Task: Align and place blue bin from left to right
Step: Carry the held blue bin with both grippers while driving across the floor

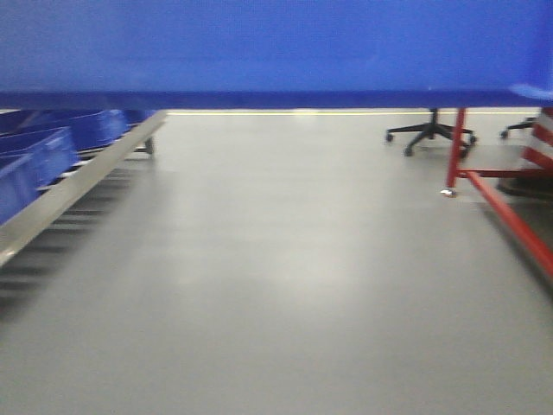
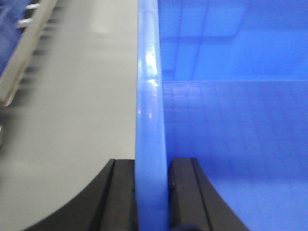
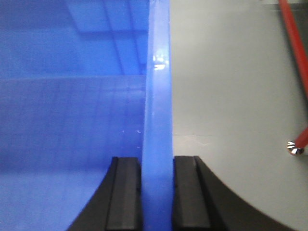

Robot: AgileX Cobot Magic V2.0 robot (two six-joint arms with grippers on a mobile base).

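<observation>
Clamping blue bin [image 1: 276, 47] rim: left hand [image 2: 152, 168], right hand [image 3: 157, 166]; grey floor [image 1: 276, 259] below, conveyor [image 1: 78, 177] left, red frame [image 1: 501, 203] right.

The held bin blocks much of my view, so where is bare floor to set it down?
Free: the grey floor beyond the blue bin, between the roller rack at left and the red frame at right. Crowded: the rack, lined with blue containers, and the far right around the office chair.

Grey floor [image 1: 276, 285], blk chair [image 1: 430, 134], red frame [image 1: 505, 207]
</observation>
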